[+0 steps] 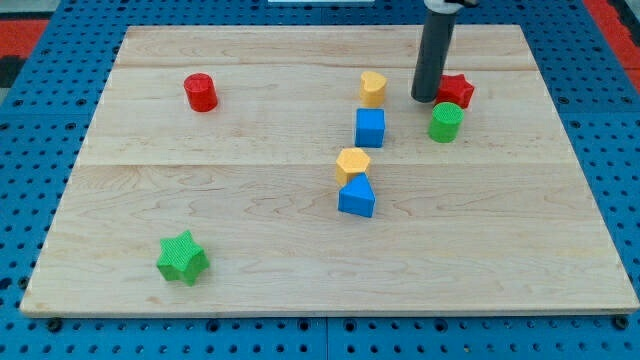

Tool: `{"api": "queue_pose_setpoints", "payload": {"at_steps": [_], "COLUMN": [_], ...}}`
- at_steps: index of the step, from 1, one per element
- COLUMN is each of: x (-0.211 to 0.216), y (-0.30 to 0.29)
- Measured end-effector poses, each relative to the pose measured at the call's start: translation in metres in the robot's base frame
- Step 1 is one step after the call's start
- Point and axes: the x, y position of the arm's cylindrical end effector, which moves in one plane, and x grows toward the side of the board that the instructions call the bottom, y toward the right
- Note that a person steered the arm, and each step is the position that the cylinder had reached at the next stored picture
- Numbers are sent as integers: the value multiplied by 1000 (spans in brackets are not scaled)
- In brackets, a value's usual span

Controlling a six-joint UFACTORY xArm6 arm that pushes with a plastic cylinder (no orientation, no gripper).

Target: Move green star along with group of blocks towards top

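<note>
Green star (182, 257) at bottom left, well apart from my tip (426, 99)

Pale wooden board (300, 250), blue pegboard surface (30, 200) around it, red patches at top corners

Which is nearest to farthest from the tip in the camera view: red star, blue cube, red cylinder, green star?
From my tip:
1. red star, just to its right
2. blue cube, lower left
3. red cylinder, far left
4. green star, bottom left corner area
</note>
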Motion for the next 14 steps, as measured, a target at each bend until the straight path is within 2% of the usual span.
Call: {"api": "queue_pose_setpoints", "payload": {"at_steps": [2,5,6,8,9,12,13,14], "x": [41,49,80,88,75,69,118,216], "y": [34,24,24,-40,-73,-249,-308,-337]}}
